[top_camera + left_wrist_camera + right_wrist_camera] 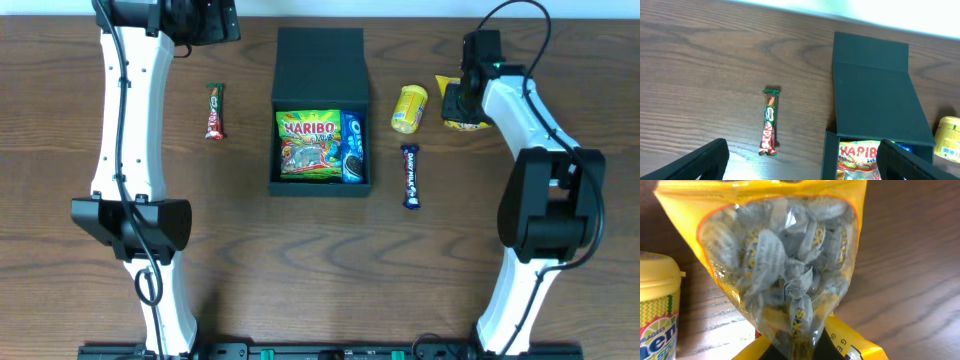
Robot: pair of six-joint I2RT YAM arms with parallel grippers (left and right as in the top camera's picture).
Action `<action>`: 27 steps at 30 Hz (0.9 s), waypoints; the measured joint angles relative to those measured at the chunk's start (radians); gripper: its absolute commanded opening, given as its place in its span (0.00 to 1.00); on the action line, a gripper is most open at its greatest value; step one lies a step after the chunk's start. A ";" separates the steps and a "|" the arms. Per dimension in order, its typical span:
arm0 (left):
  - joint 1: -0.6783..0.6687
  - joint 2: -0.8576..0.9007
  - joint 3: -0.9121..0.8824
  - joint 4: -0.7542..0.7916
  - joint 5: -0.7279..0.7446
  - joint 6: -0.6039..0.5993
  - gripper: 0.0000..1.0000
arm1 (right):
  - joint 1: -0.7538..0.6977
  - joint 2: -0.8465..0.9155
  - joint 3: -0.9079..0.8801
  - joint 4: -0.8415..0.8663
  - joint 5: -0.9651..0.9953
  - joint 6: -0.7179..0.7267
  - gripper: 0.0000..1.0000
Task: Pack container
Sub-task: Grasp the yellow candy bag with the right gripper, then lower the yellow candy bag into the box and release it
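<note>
- Wooden table (250, 260) held an open container (320, 60) with gummies (308, 145) inside.
- Left gripper (802, 152) had its fingers spread wide.
- Right gripper (462, 100) pinched a candy bag (785, 255) at the container's three o'clock.

Dark green-black matte container (320, 188), roughly square, stands open mid-bench (320, 280), its hinged lid (320, 62) lying flat toward 12 o'clock.

In the container (320, 60), a gummy bag (308, 145) lies left of a cookie pack (352, 147). Left on the tabletop (250, 260) lies a wafer bar (214, 110). To the right are a tub (409, 108), a chocolate bar (410, 176) nearer, and a candy bag (785, 255) farthest right.
</note>
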 measured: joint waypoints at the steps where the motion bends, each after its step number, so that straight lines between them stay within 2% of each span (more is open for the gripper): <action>1: 0.000 0.000 0.000 0.002 0.000 0.000 0.95 | 0.000 0.008 0.038 -0.047 0.007 0.000 0.01; 5: 0.000 0.000 0.000 0.015 -0.003 0.000 0.95 | 0.008 0.024 0.280 -0.220 0.034 0.000 0.01; 9: 0.002 0.000 0.000 0.028 -0.018 0.000 0.95 | 0.056 0.003 0.433 -0.307 0.023 0.007 0.01; 17: 0.054 0.000 0.000 0.042 -0.029 0.006 0.95 | 0.330 -0.031 0.486 -0.370 -0.115 0.035 0.01; 21: 0.095 0.000 0.000 0.042 -0.032 0.011 0.95 | 0.441 -0.031 0.485 -0.370 -0.142 -0.137 0.01; 27: 0.141 0.000 0.000 0.042 -0.034 0.014 0.95 | 0.566 -0.031 0.399 -0.350 -0.161 -0.595 0.01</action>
